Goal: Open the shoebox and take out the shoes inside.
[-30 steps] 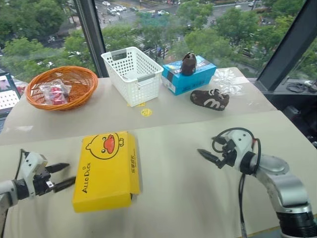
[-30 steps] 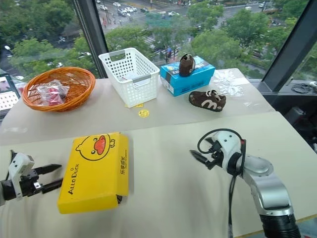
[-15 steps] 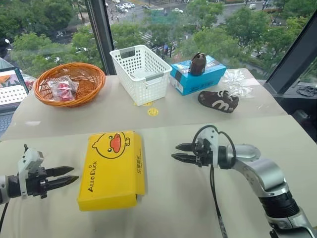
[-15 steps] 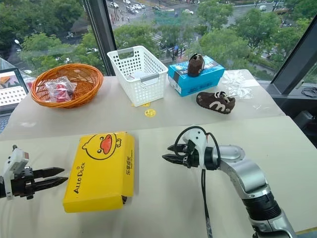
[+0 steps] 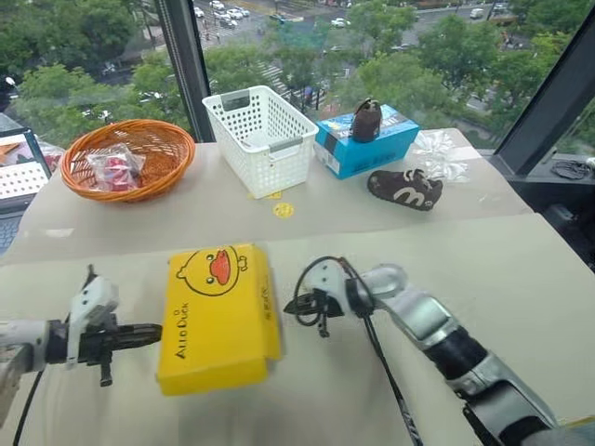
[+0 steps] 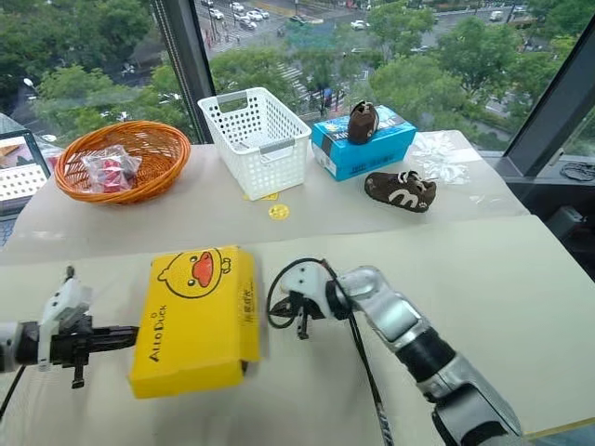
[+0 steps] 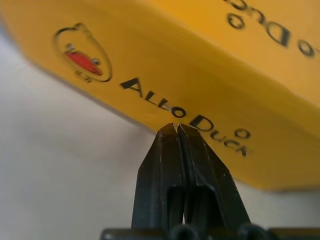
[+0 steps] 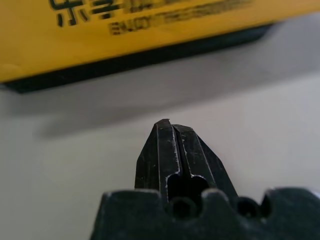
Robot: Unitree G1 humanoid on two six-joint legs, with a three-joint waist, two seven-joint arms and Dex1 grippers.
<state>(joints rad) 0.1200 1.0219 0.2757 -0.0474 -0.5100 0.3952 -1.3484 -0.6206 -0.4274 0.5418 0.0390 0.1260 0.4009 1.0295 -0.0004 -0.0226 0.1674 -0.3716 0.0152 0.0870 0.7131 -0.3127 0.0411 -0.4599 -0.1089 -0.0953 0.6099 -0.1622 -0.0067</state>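
Grippers flank a closed shoebox [image 5: 219, 315] on the near table [image 5: 521, 269]. The left gripper [image 5: 156, 331], fingers pressed together, points at the box's left side, its tips just beside the yellow wall printed "Allo Duck"; whether they touch it cannot be told. The right gripper [image 5: 291, 308], fingers likewise pressed together, points at the box's right side, tips near the edge where the yellow lid meets the black base, with a strip of bare table between in the right wrist view. The box lies flat, lid on, duck face toward the far end; no shoes are visible on the near table. On the far table, from the robot's left: an orange wicker basket [image 5: 127, 159] holding a clear packet with red items [image 5: 109, 168], a white plastic basket [image 5: 261, 138], a blue box [image 5: 360, 140] with a dark brown shoe [image 5: 366, 120] on top, and a second brown shoe [image 5: 403, 189] lying just before the box. A yellow round sticker [image 5: 284, 210] sits near the white basket. A laptop [image 5: 17, 172] edges in at far left.
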